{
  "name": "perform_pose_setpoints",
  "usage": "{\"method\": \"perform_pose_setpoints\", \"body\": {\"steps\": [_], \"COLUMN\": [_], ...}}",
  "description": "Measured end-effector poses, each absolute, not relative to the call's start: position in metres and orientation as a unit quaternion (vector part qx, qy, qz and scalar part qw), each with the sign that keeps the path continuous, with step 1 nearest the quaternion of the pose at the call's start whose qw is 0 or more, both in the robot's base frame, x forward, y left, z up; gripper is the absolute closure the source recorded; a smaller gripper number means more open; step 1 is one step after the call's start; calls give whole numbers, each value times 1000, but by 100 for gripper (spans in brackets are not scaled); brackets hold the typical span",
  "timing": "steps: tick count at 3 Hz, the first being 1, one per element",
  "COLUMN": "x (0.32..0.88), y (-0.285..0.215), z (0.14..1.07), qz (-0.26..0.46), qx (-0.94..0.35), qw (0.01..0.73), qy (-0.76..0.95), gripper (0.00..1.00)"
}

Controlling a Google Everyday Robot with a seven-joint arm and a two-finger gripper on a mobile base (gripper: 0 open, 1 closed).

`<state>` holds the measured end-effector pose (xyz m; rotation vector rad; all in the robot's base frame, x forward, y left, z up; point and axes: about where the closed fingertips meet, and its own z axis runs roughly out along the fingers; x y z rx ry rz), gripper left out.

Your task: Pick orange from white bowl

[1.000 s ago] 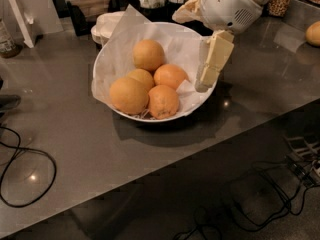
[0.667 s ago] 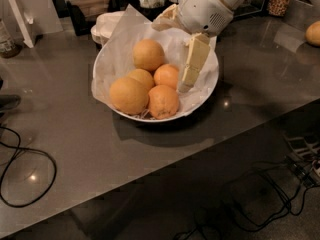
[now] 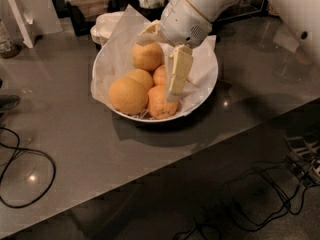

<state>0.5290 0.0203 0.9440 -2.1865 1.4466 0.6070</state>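
The pale, dimpled orange [image 3: 128, 95] sits front-right in the white bowl [image 3: 206, 95]; hand [image 3: 160, 64] above, fingers apart.

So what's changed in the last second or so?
The gripper has swung in from the edge of the bowl to hang over its middle, nearer the big orange. Nothing has been picked up. The bowl, the paper and the other oranges lie where they were.
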Motion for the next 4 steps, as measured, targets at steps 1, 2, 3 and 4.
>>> {"method": "perform_pose_setpoints", "body": {"steps": [1, 2, 3, 4], "x": [530, 529, 529, 529], "y": [25, 48, 74, 75], "z": [939, 927, 921, 920], "qz": [224, 240, 261, 261], "qx": [-788, -795, -809, -810], "qw": [236, 263, 280, 281], "qy": [523, 491, 445, 443], "gripper": [0, 0, 0, 0]}}
